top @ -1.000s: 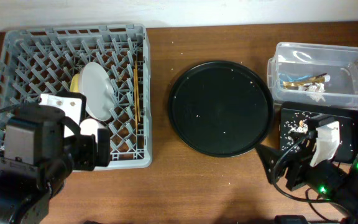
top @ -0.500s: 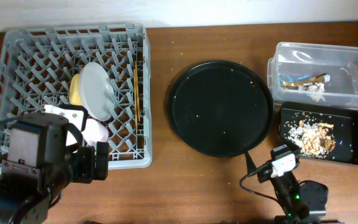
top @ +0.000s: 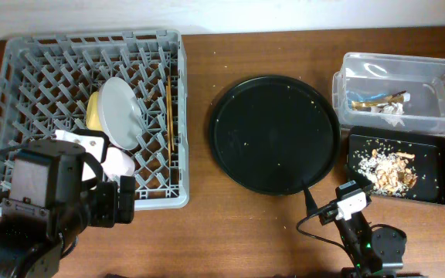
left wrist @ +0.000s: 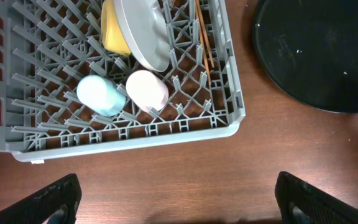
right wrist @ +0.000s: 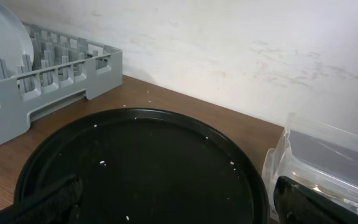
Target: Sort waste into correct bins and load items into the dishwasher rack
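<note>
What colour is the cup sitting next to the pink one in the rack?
Light blue. That cup shows best in the left wrist view, beside the pink cup.

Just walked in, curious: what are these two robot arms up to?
They're sorting leftovers and loading dishes, and it looks about done. The grey rack holds a plate, yellow bowl, blue cup, pink cup and chopsticks. The clear tub has a wrapper and tissue; the black tray holds food scraps. The round tray carries only specks. The left gripper and right gripper are open and empty.
</note>
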Motion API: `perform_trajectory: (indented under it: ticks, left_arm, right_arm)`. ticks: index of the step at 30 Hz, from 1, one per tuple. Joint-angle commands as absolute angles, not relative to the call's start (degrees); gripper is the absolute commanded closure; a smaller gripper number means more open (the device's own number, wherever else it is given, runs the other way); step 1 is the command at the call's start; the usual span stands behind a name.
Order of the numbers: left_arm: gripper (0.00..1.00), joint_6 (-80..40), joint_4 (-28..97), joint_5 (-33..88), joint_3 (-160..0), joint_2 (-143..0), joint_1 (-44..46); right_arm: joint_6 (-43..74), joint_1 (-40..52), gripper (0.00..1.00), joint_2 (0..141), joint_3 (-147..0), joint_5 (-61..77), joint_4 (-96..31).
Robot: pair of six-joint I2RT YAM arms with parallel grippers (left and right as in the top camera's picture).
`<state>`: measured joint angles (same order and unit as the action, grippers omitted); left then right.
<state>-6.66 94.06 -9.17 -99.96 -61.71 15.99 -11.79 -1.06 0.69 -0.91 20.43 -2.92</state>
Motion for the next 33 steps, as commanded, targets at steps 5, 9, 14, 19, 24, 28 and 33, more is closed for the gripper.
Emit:
perform_trajectory:
  ticks: [5,9,14,19,24,28,33]
  left_arm:
    - [0.01,-6.8,94.0,-8.8,-99.9,-61.4,15.9]
    - [0.01,-5.1,91.2,-13.0,-98.5,-58.6,13.5]
    - [0.01,-0.5,46.5,-7.4,-66.3,-42.9,8.8]
    - [0.01,2.7,20.9,-6.3,-36.3,-27.0,8.8]
    - [0.01,4.5,4.0,-4.7,-15.5,-12.1,8.8]
    - [0.01,6.3,-3.6,-6.4,-3.9,-1.8,8.8]
    - [0.01,6.1,4.2,-5.4,-0.5,-0.4,8.4]
  right_arm:
    - [-11.6,-0.7,0.02,0.2,-0.3,20.7,-2.7]
    - [-11.6,-0.7,0.02,0.2,-0.3,20.7,-2.7]
    - [-11.6,-0.7,0.02,0.2,-0.3,20.7,-2.7]
    - [-11.6,-0.7,0.01,0.2,-0.3,20.7,-2.7]
    - [-11.6,-0.7,0.01,0.2,-0.3,20.7,-2.7]
    - [-11.6,-0.7,0.02,0.2,-0.3,20.7,-2.7]
    - [-11.6,-0.7,0.02,0.2,-0.3,20.8,-2.7]
